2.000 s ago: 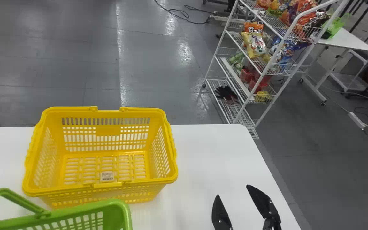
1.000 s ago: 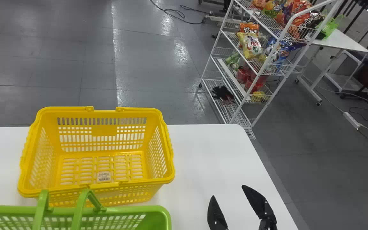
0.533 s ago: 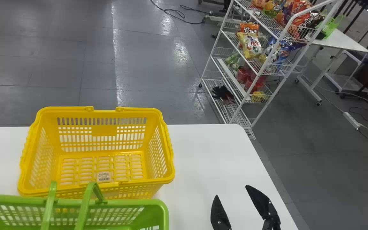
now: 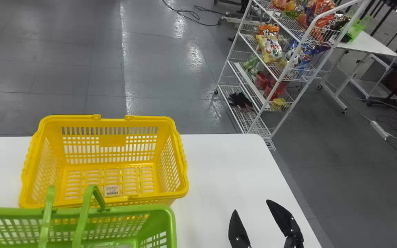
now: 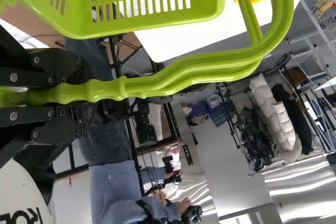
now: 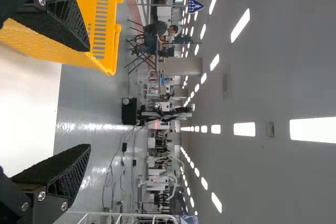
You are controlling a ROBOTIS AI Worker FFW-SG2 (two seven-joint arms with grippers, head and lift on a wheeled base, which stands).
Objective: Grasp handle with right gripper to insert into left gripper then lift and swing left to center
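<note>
Green plastic shopping basket [image 4: 140, 208], one, at the head view's lower left, overlapping in sight the near side of a yellow plastic basket [image 4: 112, 140] on a white table [image 4: 226, 165]. Handles [image 5: 194, 72], paired, clamped between the fingers of the left gripper [image 5: 73, 94]. Right gripper [image 4: 252, 205], at lower right, fingers spread wide, nothing held.

Yellow basket [image 4: 113, 140]: one. Near green basket [image 4: 140, 209]: one; handles [image 4: 83, 213]: two. Wire rack [image 4: 266, 103]: one.
</note>
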